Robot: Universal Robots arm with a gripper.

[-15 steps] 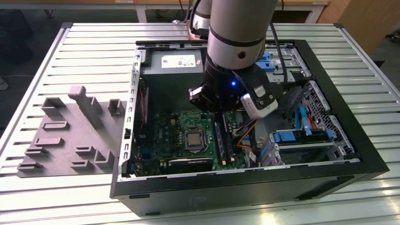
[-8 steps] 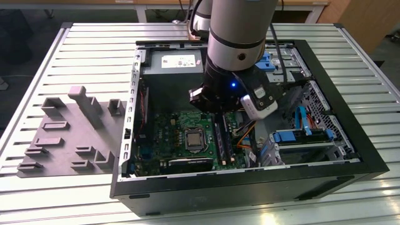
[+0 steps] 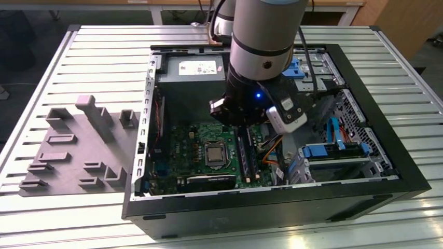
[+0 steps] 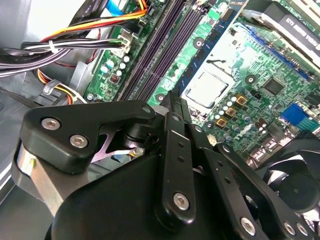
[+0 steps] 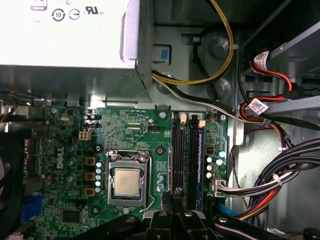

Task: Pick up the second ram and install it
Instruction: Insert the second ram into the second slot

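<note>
Jaws closed over the memory slots, a memory stick gripped

I see the jaws drawn together on a dark-blue memory stick, just above the black slots (image 5: 190, 160) on the motherboard (image 5: 135, 135); the stick (image 5: 200, 165) stands edge-on.

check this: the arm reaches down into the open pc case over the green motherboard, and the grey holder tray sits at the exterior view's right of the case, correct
One slip: the exterior view shows the grey holder tray at its left of the open PC case, not its right. The arm does reach down into the case over the green motherboard.
</note>
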